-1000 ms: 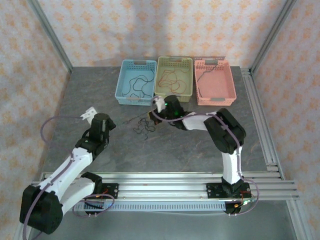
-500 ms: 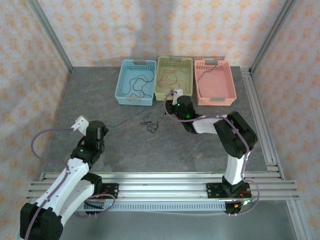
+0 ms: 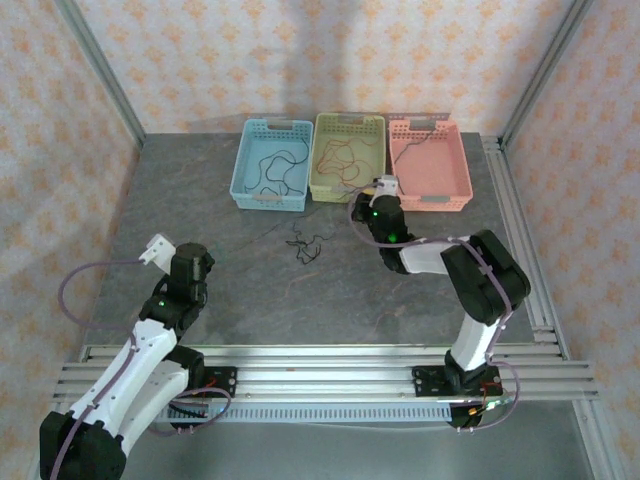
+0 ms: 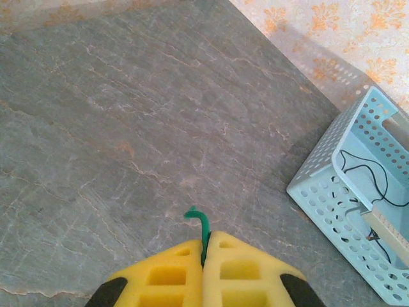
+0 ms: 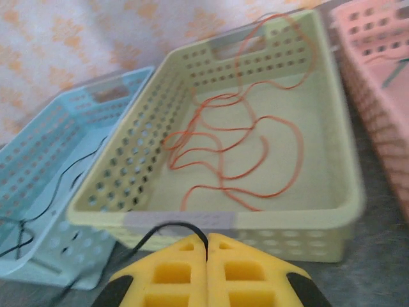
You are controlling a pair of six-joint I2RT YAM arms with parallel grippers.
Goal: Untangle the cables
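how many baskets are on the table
3, in a row along the far edge of the table: blue basket on the left, yellow-green basket in the middle, pink basket on the right. None seems hidden.

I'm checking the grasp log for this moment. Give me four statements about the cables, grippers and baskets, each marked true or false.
1. The left gripper is shut on a green cable. True.
2. The orange cable lies in the blue basket. False: it lies in the yellow-green basket.
3. The right gripper pinches a black cable. True.
4. Every cable is in a basket. False: a dark tangle lies on the table.
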